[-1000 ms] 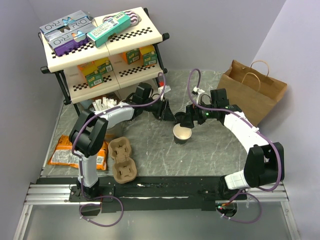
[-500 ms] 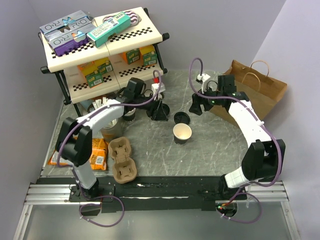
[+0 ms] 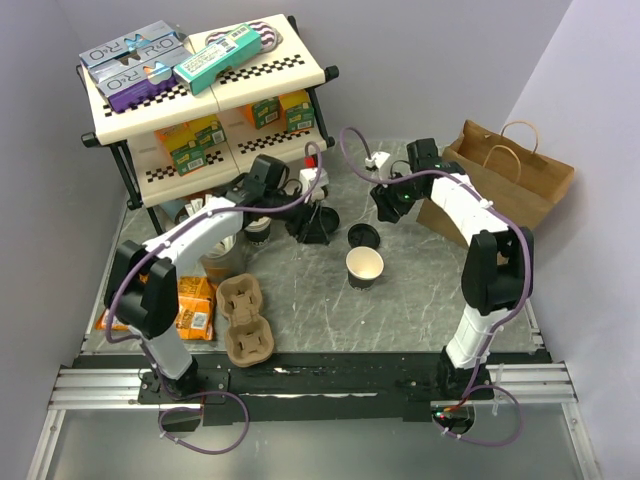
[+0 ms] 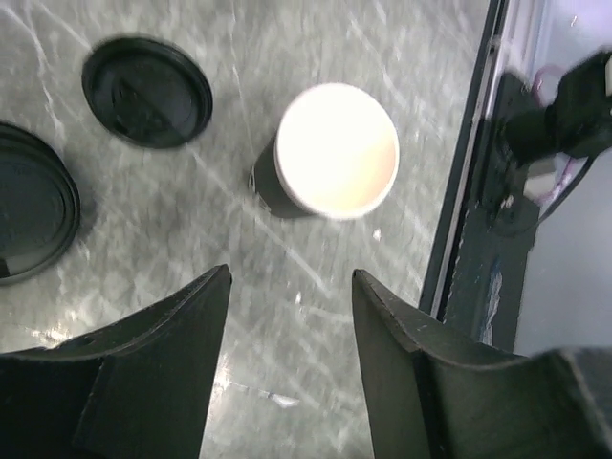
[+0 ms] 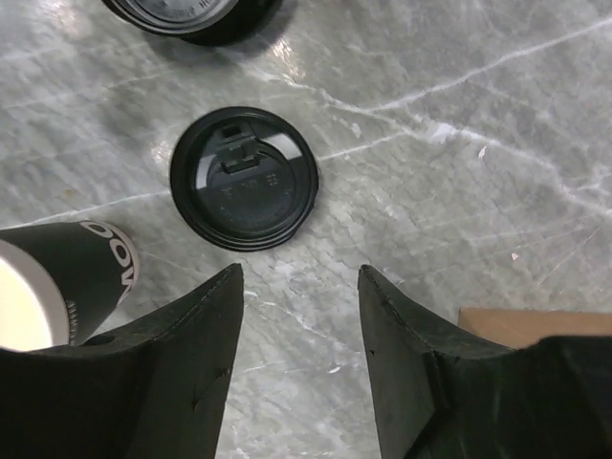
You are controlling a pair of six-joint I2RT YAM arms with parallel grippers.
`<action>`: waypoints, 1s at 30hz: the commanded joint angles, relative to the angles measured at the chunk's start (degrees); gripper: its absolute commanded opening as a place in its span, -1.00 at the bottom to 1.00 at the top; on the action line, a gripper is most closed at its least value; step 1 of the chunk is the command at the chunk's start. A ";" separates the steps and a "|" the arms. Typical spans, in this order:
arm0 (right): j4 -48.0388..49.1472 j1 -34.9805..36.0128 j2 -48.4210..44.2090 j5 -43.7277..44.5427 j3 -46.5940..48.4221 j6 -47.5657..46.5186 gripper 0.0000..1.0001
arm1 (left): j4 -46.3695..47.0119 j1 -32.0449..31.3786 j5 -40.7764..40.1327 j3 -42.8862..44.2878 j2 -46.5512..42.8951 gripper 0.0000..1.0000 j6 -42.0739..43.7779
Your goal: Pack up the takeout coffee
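Observation:
The takeout coffee cup [image 3: 364,267] stands upright and open on the marble table, cream inside with a dark outer wall. It also shows in the left wrist view [image 4: 335,153] and the right wrist view [image 5: 67,287]. Its round black lid [image 3: 362,236] lies flat on the table just beyond it, apart from the cup, and shows in both wrist views [image 4: 146,91] [image 5: 244,179]. My left gripper [image 3: 316,222] [image 4: 292,287] is open and empty, left of the lid. My right gripper [image 3: 388,206] [image 5: 299,277] is open and empty, right of and beyond the lid.
A brown paper bag [image 3: 510,180] lies at the far right; its corner shows in the right wrist view [image 5: 526,325]. A pulp cup carrier [image 3: 245,320] and snack packets [image 3: 190,310] lie at the near left. A stocked shelf [image 3: 200,90] stands at the far left. Another black round lid [image 4: 29,215] lies near my left gripper.
My right gripper has drawn back from over the lid towards the far right, uncovering the lid on the table. My left gripper has pulled back a little to the left. The cup has not moved.

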 commanded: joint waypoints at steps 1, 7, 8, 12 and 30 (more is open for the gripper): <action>-1.36 0.04 -0.02 1.64 2.67 -0.08 0.17 | 5.43 -2.02 -1.88 7.83 3.61 0.18 -6.88; -0.82 -1.10 -1.60 6.91 2.40 9.84 0.18 | 4.30 -9.58 -15.04 16.01 9.59 0.11 -7.61; -1.52 -1.28 -1.77 7.18 2.83 10.64 0.18 | 3.52 -10.21 -16.56 16.46 10.56 0.09 -7.09; -2.05 -1.98 -3.44 7.71 2.58 13.20 0.20 | -1.92 -12.84 -18.07 19.27 13.63 0.04 -2.08; -1.70 -6.29 -5.82 3.14 -0.77 17.68 0.21 | -5.19 -17.07 -20.17 16.47 15.93 -0.03 3.90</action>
